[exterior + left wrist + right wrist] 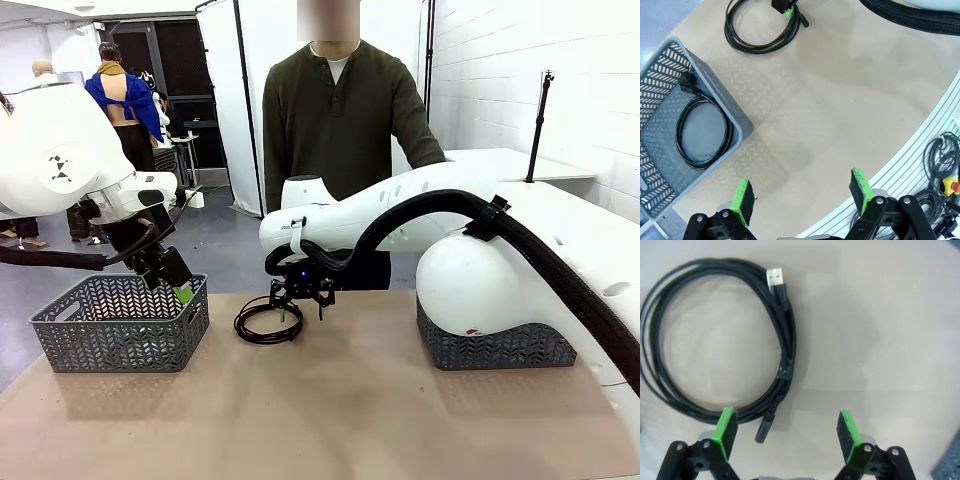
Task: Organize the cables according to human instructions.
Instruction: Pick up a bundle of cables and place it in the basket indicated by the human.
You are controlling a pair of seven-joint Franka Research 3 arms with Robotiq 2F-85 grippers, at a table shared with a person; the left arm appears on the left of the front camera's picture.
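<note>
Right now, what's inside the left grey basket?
One coiled black cable lies flat on the basket floor, its plug up against the wall. The corner past the picture's edge can't be seen.

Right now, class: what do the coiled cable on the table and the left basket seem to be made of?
Coiled cable: likely rubber or plastic jacket, smooth black with a slight sheen; its plug tip looks metallic. Left basket: probably moulded plastic, matte grey, with a regular lattice of cut-outs.

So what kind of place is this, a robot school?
Probably a robot lab or workshop. White robot arms work at a table with grey baskets and a coiled cable, a person watches, and white screens stand behind.
</note>
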